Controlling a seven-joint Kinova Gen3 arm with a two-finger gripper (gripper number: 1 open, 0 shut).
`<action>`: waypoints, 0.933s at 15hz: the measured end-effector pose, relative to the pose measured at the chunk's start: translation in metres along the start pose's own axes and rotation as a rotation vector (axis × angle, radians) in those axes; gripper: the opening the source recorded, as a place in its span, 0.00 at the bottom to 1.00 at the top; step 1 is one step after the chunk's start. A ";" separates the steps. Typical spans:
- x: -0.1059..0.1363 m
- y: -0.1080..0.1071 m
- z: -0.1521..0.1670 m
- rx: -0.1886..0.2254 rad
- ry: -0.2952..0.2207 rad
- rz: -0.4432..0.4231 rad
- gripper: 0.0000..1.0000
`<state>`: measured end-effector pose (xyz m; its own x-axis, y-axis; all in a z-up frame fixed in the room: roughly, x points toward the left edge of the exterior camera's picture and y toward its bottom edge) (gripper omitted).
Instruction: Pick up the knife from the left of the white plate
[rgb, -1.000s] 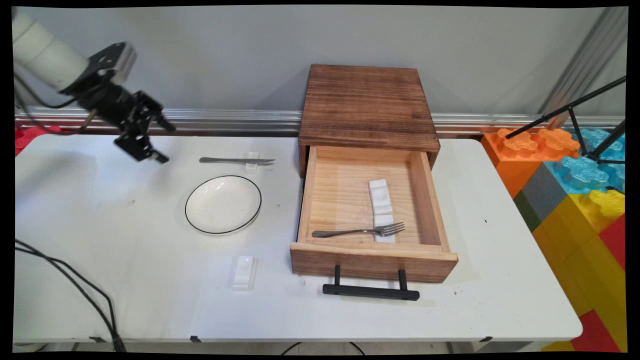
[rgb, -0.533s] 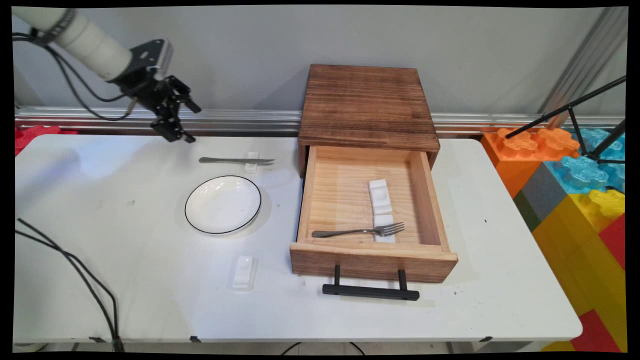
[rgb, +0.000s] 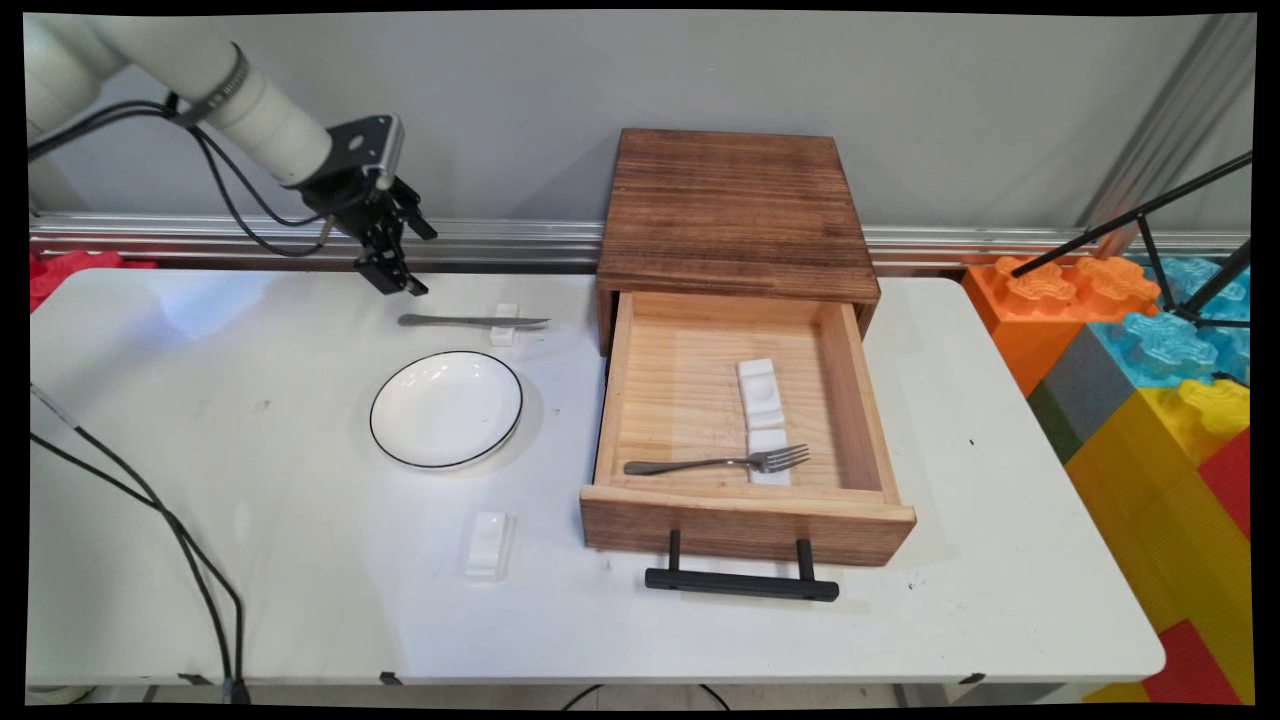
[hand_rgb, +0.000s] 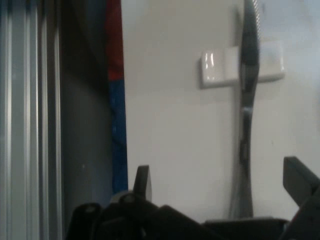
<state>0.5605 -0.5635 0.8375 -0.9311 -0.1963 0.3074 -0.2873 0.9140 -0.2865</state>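
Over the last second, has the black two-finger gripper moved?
Yes. The black two-finger gripper has swung rightward along the table's far edge, closer to the dark wooden drawer box, and now hangs open above the handle of the metal knife.

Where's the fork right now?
In the main view, the fork lies inside the open wooden drawer, near its front wall, tines resting on a white rest.

White plate, fork on rest in open wooden drawer, spare white rest, coloured blocks
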 end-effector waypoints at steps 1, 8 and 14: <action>0.000 -0.001 0.008 -0.001 -0.008 -0.006 1.00; 0.012 0.000 0.052 -0.052 -0.020 -0.040 1.00; 0.022 0.002 0.067 -0.078 -0.034 -0.059 1.00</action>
<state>0.5247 -0.5902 0.7825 -0.9205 -0.2618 0.2900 -0.3251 0.9249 -0.1972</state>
